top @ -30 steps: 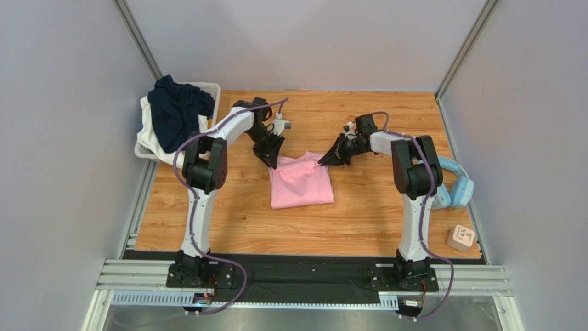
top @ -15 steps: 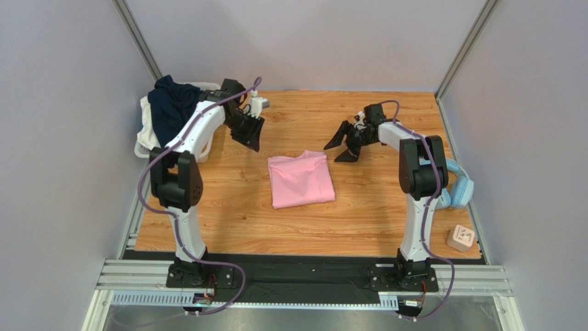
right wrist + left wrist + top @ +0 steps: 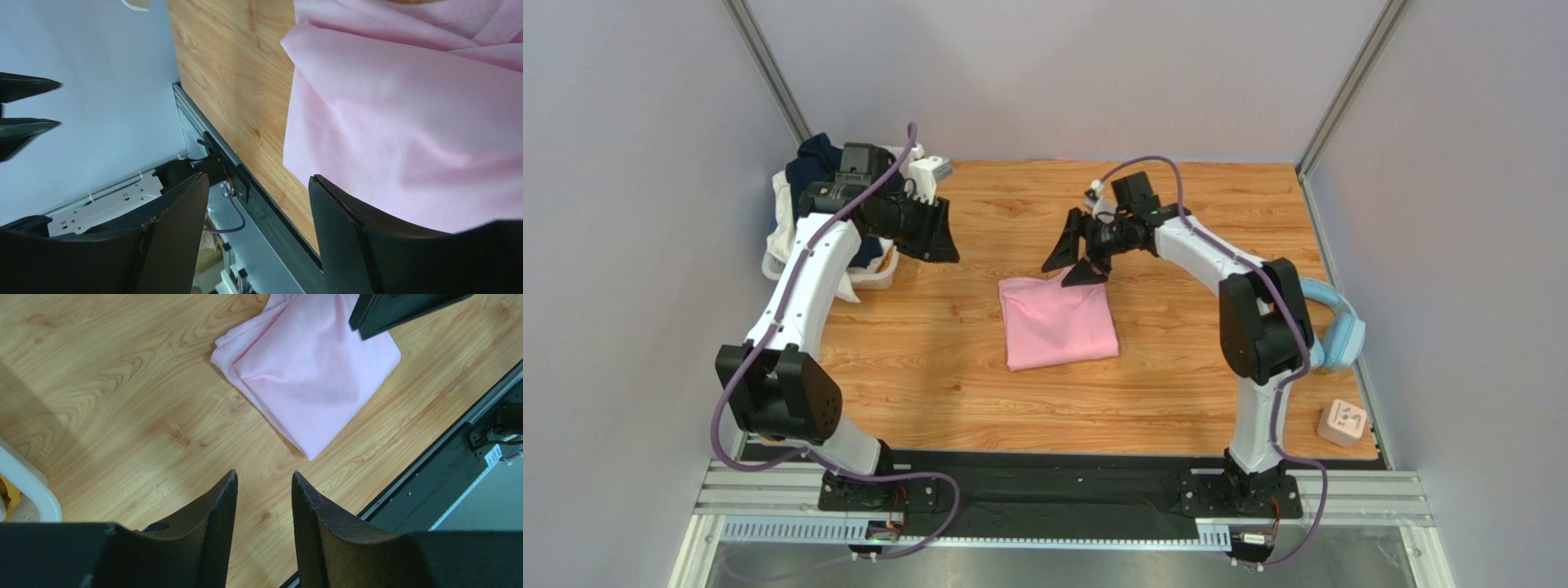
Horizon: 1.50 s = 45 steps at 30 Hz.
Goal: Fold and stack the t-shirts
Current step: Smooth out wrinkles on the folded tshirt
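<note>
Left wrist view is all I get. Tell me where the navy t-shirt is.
Observer: The navy t-shirt lies bunched in the white basket at the far left of the table.
Operator: Report the right gripper.
Observer: The right gripper is open and empty, over the far edge of the folded pink t-shirt.
Operator: Check the right side for clutter.
Observer: Light blue headphones lie at the table's right edge.

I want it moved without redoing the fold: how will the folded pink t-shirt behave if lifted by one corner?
Probably floppy: the pink t-shirt is thin cloth in soft layered folds, so a corner lift would likely unfold it. It is likely light, and a push across the wooden table may bunch it.
</note>
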Motion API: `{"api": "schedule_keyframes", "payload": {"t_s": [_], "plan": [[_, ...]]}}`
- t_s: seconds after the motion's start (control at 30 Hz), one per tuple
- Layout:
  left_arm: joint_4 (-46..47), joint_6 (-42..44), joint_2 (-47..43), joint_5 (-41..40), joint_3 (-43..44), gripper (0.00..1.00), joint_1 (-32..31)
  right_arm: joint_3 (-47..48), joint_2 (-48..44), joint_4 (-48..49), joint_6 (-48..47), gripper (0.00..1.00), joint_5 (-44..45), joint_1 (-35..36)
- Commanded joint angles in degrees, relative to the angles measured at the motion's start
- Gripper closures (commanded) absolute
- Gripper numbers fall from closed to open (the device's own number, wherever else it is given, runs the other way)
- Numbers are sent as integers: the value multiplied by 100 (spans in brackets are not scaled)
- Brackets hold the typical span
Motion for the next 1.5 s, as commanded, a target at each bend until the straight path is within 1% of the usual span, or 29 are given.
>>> {"api": "schedule_keyframes", "payload": {"t_s": [0.0,0.17,0.2,0.3,0.37,0.47,0.5,0.6,0.7,0.83,0.97,1.23,1.37,1.47], "plan": [[-20,-75,-13,467,-118,56,299,12,856,247,34,34,-331,8],[-65,-57,-233,643,-197,57,457,740,1902,204,-2,34,-551,-44],[-82,-31,-268,669,-215,57,466,890,2287,195,-1,34,-647,-71],[-126,13,-400,714,-329,57,475,1330,2851,194,95,34,-989,-106],[-117,48,-496,687,-408,57,475,1392,2871,177,139,35,-1034,-115],[-135,118,-610,617,-514,57,475,1182,2345,308,113,34,-1043,-80],[-135,136,-620,634,-557,57,475,1016,1952,370,130,33,-1035,-54],[-126,136,-690,678,-567,58,475,901,1371,607,297,32,-1025,69],[-91,75,-725,731,-558,58,483,1040,1254,748,438,32,-1096,324],[-82,57,-787,731,-602,58,484,1610,1675,792,499,32,-1149,658],[-65,83,-927,714,-759,58,492,2051,2491,792,570,33,-1123,895],[-117,145,-1138,801,-900,59,563,2833,3573,643,412,34,-973,887],[-47,92,-1209,933,-1050,59,563,3228,3794,520,377,35,-1236,887],[-38,83,-1226,977,-1120,60,563,3203,3417,485,245,33,-1403,870]]}}
